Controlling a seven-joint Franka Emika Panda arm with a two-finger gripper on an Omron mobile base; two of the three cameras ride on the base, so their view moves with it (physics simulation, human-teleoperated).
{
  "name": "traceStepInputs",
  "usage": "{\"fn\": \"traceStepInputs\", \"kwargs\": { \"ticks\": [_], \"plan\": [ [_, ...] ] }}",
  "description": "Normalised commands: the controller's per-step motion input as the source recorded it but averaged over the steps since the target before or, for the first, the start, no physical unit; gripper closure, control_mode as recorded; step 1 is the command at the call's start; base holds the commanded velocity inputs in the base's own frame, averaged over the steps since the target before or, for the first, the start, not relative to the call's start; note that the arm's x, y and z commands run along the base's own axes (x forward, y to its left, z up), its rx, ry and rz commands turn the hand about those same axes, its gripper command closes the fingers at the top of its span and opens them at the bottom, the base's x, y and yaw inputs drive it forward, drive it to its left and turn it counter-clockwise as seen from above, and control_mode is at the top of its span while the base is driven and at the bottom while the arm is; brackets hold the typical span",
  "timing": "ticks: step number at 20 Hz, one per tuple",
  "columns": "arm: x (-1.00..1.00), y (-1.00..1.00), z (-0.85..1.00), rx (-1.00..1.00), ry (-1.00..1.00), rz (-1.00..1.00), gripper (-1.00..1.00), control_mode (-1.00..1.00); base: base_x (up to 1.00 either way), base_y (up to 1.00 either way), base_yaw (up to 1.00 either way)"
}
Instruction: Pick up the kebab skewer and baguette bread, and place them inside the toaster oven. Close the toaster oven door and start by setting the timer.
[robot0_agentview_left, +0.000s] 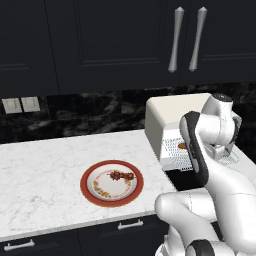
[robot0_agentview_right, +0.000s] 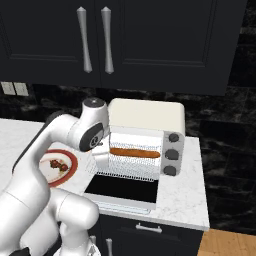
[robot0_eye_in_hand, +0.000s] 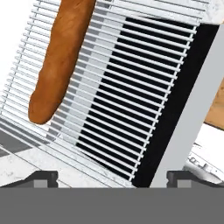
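The cream-white toaster oven (robot0_agentview_right: 150, 117) stands on the counter with its dark glass door (robot0_agentview_right: 125, 189) folded down flat. The orange-brown baguette (robot0_agentview_right: 135, 152) lies along the wire rack (robot0_eye_in_hand: 127, 83) inside; in the hand view the baguette (robot0_eye_in_hand: 59, 57) runs up the left side. The kebab skewer (robot0_agentview_left: 121, 176), with its dark red and brown chunks, rests on a red-rimmed plate (robot0_agentview_left: 87, 192) to the left of the oven. My gripper (robot0_eye_in_hand: 113, 177) hovers at the left of the oven mouth (robot0_agentview_right: 101, 156), above the door. It is open, with nothing between its fingertips.
Three grey knobs (robot0_agentview_right: 172, 153) run down the oven's right side. Dark upper cabinets with silver handles (robot0_agentview_right: 95, 40) hang above. White marble counter (robot0_agentview_left: 45, 165) stretches left of the plate. My own arm (robot0_agentview_left: 200, 155) blocks much of the oven in the left base view.
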Motion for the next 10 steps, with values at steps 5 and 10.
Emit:
{"fn": "traceStepInputs", "kwargs": {
  "ticks": [5, 10],
  "plan": [
    [0.45, 0.86, 0.00, -0.02, 0.06, 0.00, -1.00, -1.00, 0.00, 0.00, 0.00],
    [0.46, 0.74, 0.00, 0.00, 0.11, -0.08, -1.00, -1.00, 0.00, 0.00, 0.00]
  ]
}}
